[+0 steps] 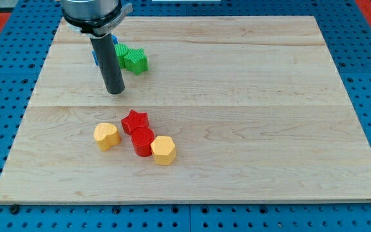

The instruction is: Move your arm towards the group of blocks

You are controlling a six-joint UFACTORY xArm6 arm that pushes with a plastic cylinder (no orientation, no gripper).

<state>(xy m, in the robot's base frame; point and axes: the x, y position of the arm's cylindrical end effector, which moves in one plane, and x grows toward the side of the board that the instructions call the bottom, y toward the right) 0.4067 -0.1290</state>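
1. Altogether, seven blocks are seen on the worktop (250, 129): two yellow, two red, two green, one blue.
2. The group lies lower left of centre: yellow heart (106, 136), red star (135, 120), red cylinder (142, 141), yellow hexagon (163, 150).
3. My tip (115, 91) is set behind them, apart; no gripper is fitted.
4. Green star (133, 59) and blue block (96, 55), half hidden, lie behind the rod.

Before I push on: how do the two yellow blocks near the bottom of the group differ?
The yellow heart block stands alone at the view's left, apart from the red star. The yellow hexagonal block is at the group's right, lower, touching the red cylinder. The shapes differ: one lobed, one flat-sided. Both are the same yellow and similar in size. My tip is behind both.
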